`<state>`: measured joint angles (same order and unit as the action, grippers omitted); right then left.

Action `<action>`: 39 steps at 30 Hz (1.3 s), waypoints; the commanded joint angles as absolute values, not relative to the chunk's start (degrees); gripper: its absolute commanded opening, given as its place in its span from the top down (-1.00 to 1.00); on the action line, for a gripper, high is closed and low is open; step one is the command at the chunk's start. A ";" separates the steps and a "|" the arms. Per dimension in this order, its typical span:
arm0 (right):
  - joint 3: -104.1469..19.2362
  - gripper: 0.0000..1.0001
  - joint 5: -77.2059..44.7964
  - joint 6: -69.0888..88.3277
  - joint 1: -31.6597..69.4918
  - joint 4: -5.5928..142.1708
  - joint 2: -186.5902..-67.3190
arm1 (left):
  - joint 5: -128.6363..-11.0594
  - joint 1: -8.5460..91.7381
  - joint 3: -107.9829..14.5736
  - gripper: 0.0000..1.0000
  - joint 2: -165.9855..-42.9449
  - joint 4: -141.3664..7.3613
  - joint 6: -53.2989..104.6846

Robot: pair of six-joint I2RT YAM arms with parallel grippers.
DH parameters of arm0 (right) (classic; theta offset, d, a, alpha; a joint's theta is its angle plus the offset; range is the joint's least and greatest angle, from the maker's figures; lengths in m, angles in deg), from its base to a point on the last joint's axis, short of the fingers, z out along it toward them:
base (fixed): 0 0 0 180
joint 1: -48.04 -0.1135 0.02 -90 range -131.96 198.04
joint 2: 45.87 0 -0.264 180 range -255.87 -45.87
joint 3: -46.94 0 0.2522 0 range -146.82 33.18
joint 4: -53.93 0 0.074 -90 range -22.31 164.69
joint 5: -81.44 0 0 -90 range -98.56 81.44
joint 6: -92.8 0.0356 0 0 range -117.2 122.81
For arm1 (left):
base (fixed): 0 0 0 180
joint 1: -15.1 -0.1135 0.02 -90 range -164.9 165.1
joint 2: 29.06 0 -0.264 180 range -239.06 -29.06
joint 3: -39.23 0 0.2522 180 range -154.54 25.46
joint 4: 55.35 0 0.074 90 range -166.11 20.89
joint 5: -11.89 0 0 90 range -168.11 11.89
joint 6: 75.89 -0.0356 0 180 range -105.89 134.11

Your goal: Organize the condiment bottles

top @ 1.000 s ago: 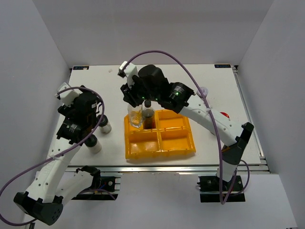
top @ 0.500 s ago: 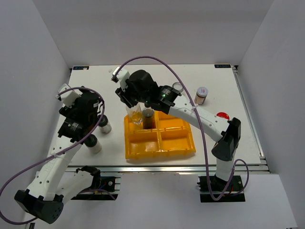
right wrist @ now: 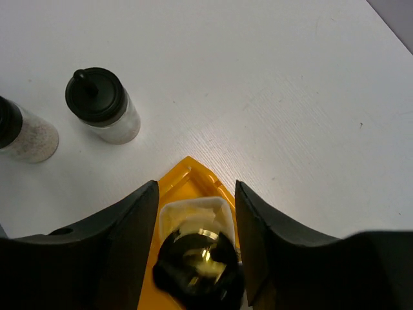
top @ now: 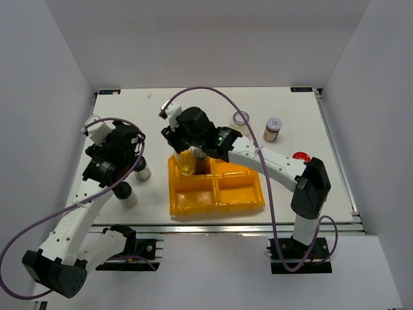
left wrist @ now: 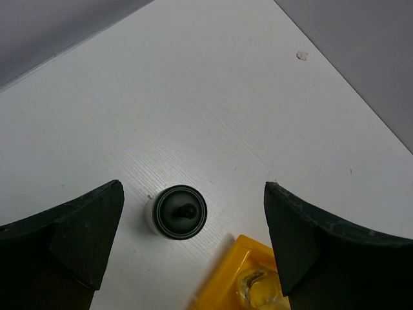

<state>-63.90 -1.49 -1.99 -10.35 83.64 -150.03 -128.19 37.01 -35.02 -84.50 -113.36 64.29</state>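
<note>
My right gripper (top: 188, 150) (right wrist: 193, 194) is over the far-left compartment of the yellow tray (top: 219, 201), letting go of the clear gold-topped bottle (top: 186, 165) (right wrist: 193, 223), which stands in that compartment. The tall dark black-capped bottle (top: 201, 161) stands just right of it in the tray. My left gripper (top: 136, 157) (left wrist: 193, 194) is open and empty above a black-lidded shaker (top: 143, 172) (left wrist: 181, 212). The second shaker (top: 127, 194) stands nearer on the table. Both shakers show in the right wrist view (right wrist: 102, 103) (right wrist: 22, 132).
A wide clear jar (top: 241, 119) and a silver-lidded jar (top: 273, 128) stand at the back right. A red-lidded jar (top: 301, 155) is partly hidden behind my right arm. The tray's corner (left wrist: 248, 258) lies close to the right of the shaker under my left gripper.
My right arm has lowered over the tray's far-left compartment, uncovering the jars at the back right. My left gripper has shifted slightly towards the shaker.
</note>
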 commanded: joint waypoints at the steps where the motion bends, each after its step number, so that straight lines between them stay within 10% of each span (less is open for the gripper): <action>1: -63.15 -0.18 0.14 0.08 -9.35 78.59 -146.25 | -126.37 36.81 -36.76 -0.96 -84.69 -115.25 65.97; 10: -63.14 -0.79 -1.44 -0.97 -9.17 79.03 -141.77 | -120.38 36.81 -41.06 -0.96 -89.52 -120.86 66.76; 39: -39.78 -0.79 6.38 6.22 4.62 75.43 -111.62 | -100.44 26.00 -36.33 -0.96 -110.88 -119.03 62.19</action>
<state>-41.06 7.36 2.71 2.72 76.97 -113.66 -102.56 26.60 -36.80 -110.79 -121.84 63.08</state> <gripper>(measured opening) 0.895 0.982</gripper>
